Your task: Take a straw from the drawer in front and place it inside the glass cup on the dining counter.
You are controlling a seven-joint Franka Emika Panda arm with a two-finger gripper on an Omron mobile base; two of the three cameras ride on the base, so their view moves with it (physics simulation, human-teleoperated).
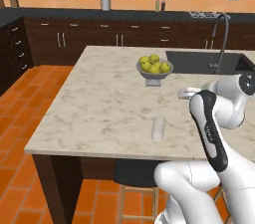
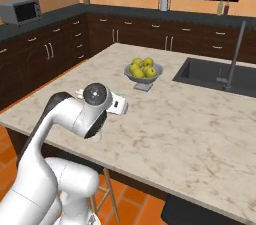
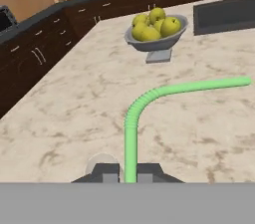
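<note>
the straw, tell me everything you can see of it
The straw is thin, bright green and plastic-looking. A straight stem rises from between the gripper fingers, which are shut on it. A ribbed elbow bends it sideways, and its long smooth end reaches out over the dining counter, touching nothing else.

straw (image 3: 130,133): bright green plastic look, smooth shaft, ribbed at the bend
dining counter (image 1: 99,103): pale beige marble-patterned top, smooth, faint sheen; dark wood base
glass cup (image 1: 158,128): clear, colourless, glassy
fruit bowl (image 1: 154,71): grey, metallic look, smooth
faucet (image 1: 222,39): grey metal, slightly glossy
floor (image 1: 20,118): orange tiles, matt
cabinets (image 1: 99,39): dark brown wood, small silver handles
</note>
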